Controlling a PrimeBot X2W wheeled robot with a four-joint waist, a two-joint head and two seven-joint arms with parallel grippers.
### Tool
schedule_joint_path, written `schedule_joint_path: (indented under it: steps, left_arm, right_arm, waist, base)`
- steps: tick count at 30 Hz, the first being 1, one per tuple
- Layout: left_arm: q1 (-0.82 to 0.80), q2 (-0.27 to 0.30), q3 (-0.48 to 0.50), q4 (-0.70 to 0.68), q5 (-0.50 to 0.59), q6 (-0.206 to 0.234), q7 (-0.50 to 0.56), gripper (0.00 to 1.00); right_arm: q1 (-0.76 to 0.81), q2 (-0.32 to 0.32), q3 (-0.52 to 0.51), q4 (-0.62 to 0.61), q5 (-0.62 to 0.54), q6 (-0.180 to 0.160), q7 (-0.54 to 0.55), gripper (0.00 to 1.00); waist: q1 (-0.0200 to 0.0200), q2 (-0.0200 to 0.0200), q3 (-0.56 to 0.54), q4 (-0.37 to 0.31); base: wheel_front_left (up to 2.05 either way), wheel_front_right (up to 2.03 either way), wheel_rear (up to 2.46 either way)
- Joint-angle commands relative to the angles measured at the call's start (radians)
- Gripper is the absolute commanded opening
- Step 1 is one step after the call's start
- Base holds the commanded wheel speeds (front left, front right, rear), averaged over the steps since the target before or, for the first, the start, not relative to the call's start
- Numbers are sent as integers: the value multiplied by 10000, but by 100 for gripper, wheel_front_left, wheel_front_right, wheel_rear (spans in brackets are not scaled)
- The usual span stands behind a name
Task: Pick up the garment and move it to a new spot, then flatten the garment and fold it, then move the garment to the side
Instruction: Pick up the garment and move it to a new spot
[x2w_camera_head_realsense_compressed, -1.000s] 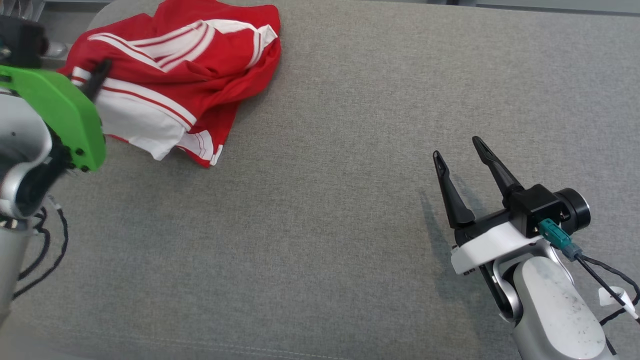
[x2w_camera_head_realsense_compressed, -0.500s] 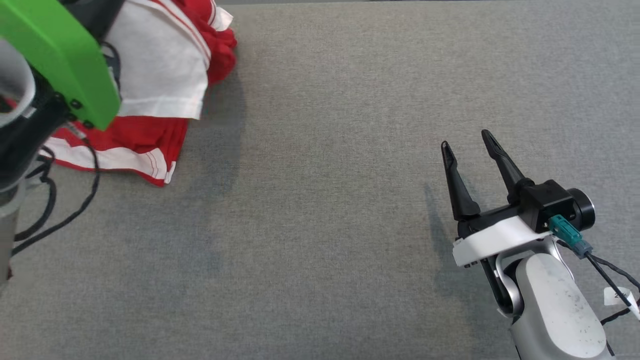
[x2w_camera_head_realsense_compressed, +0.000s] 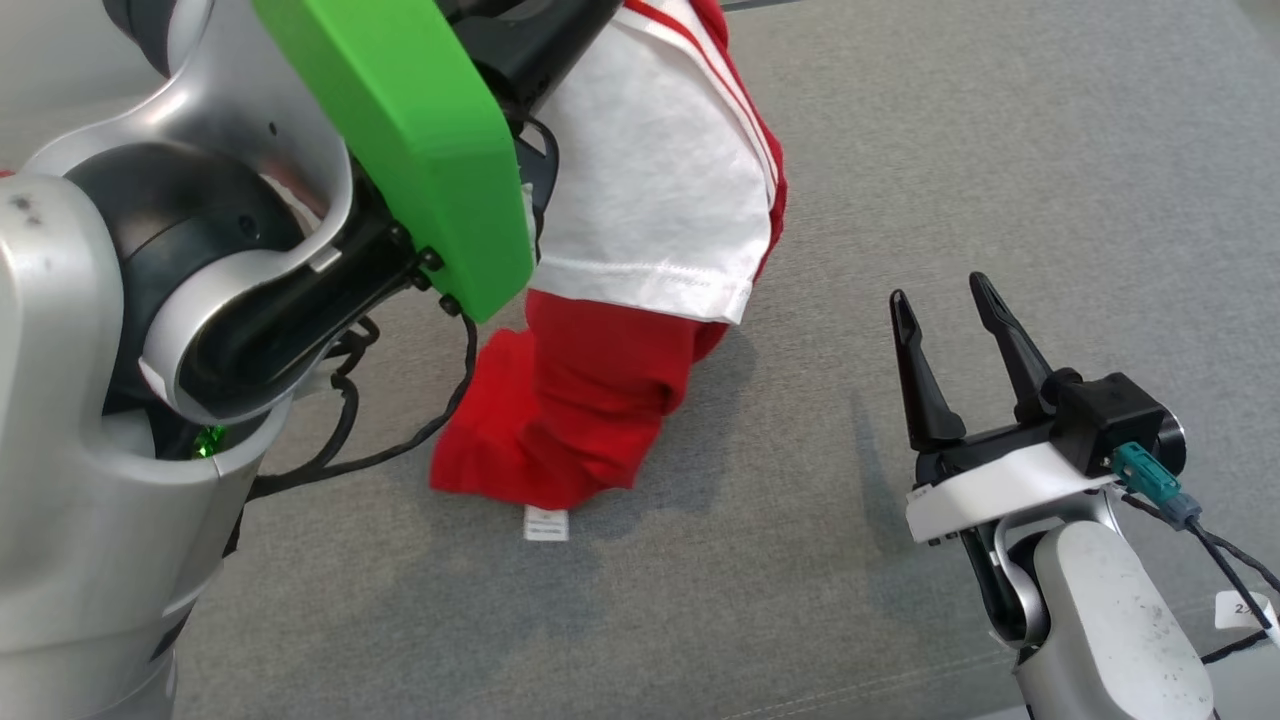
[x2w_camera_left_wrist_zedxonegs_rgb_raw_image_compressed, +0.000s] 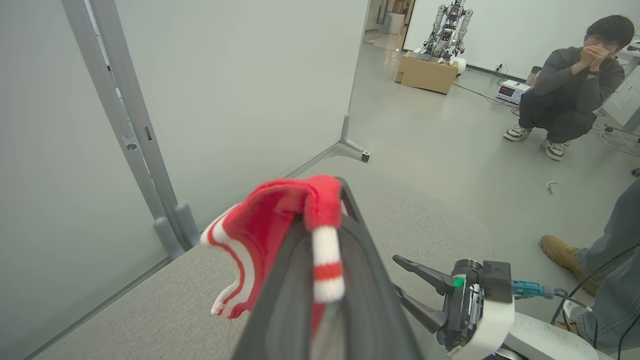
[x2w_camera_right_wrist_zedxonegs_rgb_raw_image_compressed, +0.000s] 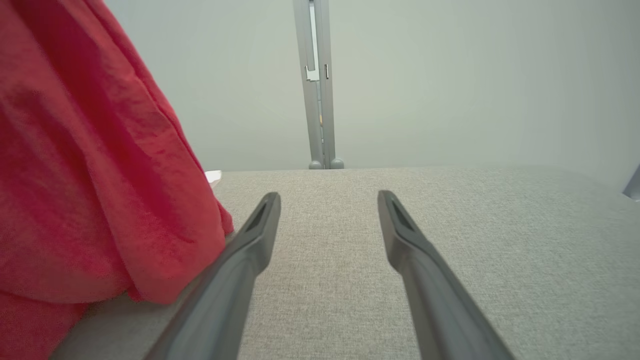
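garment (x2w_camera_head_realsense_compressed: 640, 200): red-and-white, hangs from left gripper (x2w_camera_left_wrist_zedxonegs_rgb_raw_image_compressed: 322, 210); lower red end bunched on grey surface (x2w_camera_head_realsense_compressed: 1000, 150)
left fingers: pressed together, pinching a striped edge
right gripper (x2w_camera_head_realsense_compressed: 938, 290): fingers spread, nothing held, just beside the cloth
long axis: roughly vertical, pinched edge up, bunched end down
step (carry to new spot): I'd lift until the tail clears, then lower slowly so it lays out flat
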Motion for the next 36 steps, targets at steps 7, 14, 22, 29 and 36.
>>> schedule_joint_path:
  steps: [7,14,22,29,36]
  left_arm:
    - [431,-59,-82,979,526,303,-535,0]
    - [1532,-496,-755,3575,1415,-146,-2377,0]
    - [1696,-1347,-1333,6614,2719,-947,-5888,39]
    - [1712,-2209,-1623,7845,2324,-1157,-6757,100]
    - [2446,-1985,-2011,7169,2542,-864,-6629,100]
  right_arm:
    - [141,1,-31,-133,435,1,-32,100]
    - [-36,3,215,-204,803,1,-32,100]
    - [-64,-1,431,-115,731,1,-32,100]
    - [201,-4,270,-42,382,1,-32,100]
    - [447,-10,40,-19,22,1,-32,100]
  waist:
    - [0,0,312,-1760]
    - [0,0,809,-2479]
    - [0,0,915,-2789]
    - [0,0,669,-2179]
    - [0,0,253,-1480]
  base:
    - [0,0,0]
    - [0,0,0]
    - [0,0,0]
    - [0,0,0]
    - [0,0,0]
